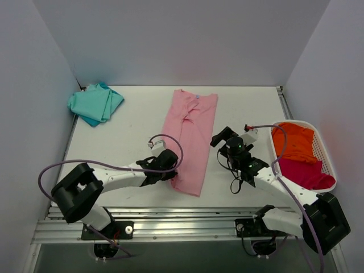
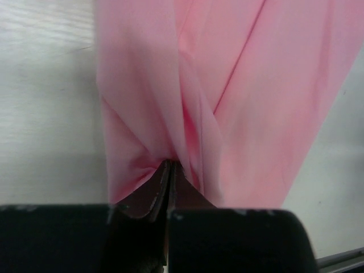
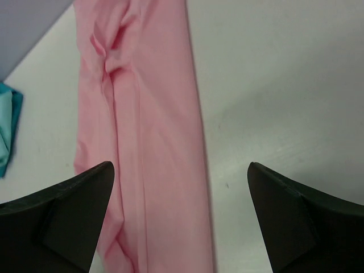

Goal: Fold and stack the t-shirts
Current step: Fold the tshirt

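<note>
The left wrist camera shows the left gripper [image 2: 169, 173] pinching a bunched near edge of the long, lengthwise-folded light pink cloth t-shirt [image 2: 227, 102], which lies mid-way across the white table [image 1: 125, 142]. The right wrist view shows the right gripper [image 3: 179, 168] spread wide near it. From above I count four shirts: the pink one, a folded teal shirt [image 1: 96, 103] in the far-left corner, and an orange shirt [image 1: 296, 142] and a magenta shirt [image 1: 304, 172] in one white plastic basket [image 1: 329, 162].

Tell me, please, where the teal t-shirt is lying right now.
In the top view, the teal t-shirt lies folded in the far left corner of the table, apart from the pink t-shirt stretched down the middle.
</note>
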`<action>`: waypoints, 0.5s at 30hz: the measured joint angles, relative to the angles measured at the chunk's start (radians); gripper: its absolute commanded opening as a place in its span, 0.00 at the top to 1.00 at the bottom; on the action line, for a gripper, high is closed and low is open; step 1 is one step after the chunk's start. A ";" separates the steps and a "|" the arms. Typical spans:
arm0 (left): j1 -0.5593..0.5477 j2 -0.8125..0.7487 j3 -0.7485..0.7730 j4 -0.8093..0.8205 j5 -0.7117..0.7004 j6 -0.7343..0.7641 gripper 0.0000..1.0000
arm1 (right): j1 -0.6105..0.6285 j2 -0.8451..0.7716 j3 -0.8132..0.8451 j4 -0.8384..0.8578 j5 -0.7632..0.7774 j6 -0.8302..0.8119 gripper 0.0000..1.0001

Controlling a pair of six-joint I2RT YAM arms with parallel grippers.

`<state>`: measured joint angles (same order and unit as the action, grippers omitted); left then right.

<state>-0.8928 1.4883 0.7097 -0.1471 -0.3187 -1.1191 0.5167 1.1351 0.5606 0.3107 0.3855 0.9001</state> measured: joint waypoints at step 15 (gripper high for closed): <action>-0.025 0.387 0.359 0.185 0.091 0.111 0.98 | 0.172 -0.325 -0.120 -0.349 0.007 0.058 0.00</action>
<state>-0.9180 1.8755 1.0683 0.0380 -0.2276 -1.0084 0.6884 0.8097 0.4408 -0.0387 0.3923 0.9577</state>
